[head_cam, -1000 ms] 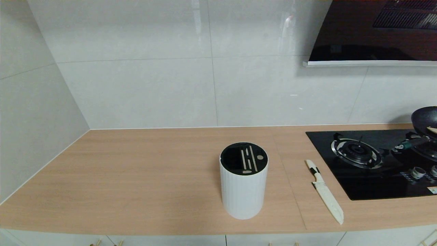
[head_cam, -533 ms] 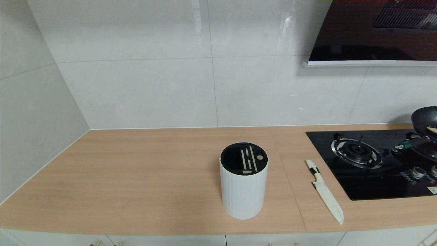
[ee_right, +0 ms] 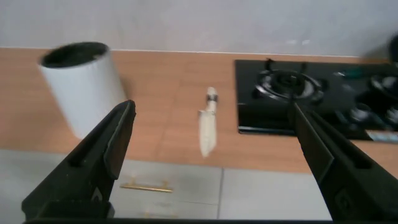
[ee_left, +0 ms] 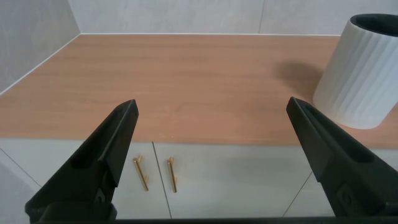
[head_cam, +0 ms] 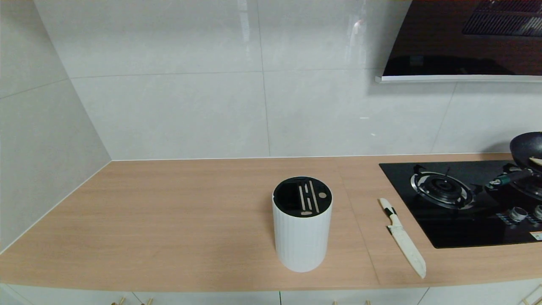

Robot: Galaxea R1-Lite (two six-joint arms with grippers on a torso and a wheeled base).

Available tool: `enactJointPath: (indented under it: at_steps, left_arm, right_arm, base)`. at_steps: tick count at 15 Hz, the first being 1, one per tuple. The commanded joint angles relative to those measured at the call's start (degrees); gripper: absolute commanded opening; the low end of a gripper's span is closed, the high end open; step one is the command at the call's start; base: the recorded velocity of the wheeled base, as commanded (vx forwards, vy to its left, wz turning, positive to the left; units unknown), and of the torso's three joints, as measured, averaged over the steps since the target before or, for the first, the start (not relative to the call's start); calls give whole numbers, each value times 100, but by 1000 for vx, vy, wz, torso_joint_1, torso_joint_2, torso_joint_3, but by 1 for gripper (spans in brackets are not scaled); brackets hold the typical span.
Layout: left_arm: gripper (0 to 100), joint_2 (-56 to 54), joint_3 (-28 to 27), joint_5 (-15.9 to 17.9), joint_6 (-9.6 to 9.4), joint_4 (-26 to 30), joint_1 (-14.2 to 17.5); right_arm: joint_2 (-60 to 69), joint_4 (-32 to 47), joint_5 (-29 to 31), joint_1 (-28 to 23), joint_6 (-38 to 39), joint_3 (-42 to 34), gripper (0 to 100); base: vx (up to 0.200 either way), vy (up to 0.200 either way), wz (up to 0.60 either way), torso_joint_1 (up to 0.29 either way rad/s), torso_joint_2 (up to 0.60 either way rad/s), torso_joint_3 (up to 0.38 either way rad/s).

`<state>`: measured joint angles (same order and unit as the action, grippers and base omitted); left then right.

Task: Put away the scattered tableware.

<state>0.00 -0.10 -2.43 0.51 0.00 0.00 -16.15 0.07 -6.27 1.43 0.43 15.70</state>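
Note:
A white knife (head_cam: 402,237) with a black band on its handle lies flat on the wooden counter (head_cam: 178,220), between a white ribbed knife holder (head_cam: 302,224) and the stove. The holder stands upright near the counter's front edge, its black top cut with slots. My left gripper (ee_left: 211,118) hangs open in front of the counter edge, the holder (ee_left: 364,71) off to one side. My right gripper (ee_right: 211,124) is open too, in front of the counter edge, with the knife (ee_right: 208,122) lying on the counter straight beyond the gap between its fingers and the holder (ee_right: 84,87) off to one side.
A black gas stove (head_cam: 461,199) with burners and knobs fills the counter's right end. A dark pan (head_cam: 527,148) sits on its far right burner. A range hood (head_cam: 465,42) hangs above. Cabinet doors with gold handles (ee_left: 155,174) lie below the counter. Tiled walls close the back and left.

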Motion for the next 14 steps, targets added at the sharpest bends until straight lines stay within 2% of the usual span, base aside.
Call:
enactJointPath:
  at_steps: [1,4,7,11,14]
  left_arm:
    - [100,0,-8,-4,2,0,0]
    - [100,0,-8,-4,2,-9,0]
    - [100,0,-8,-4,2,0,0]
    - [100,0,-8,-4,2,0,0]
    - [100,0,-8,-4,2,0,0]
  right_arm:
    - [-2129,-51,-287,86,36,1198,100]
    - [-3307,-60,-261,367,36,1814,100]
    - [-4423,-394,-252,481,45,1937,100]
    - [-6506,-1528,-208,490,-16,1954,100]
    - [-7938,-2767,310,499,-148,1902,100]
  base:
    - [0,0,0,0,0,0]
    - [0,0,0,0,0,0]
    - [0,0,0,0,0,0]
    - [0,0,0,0,0,0]
    - [0,0,0,0,0,0]
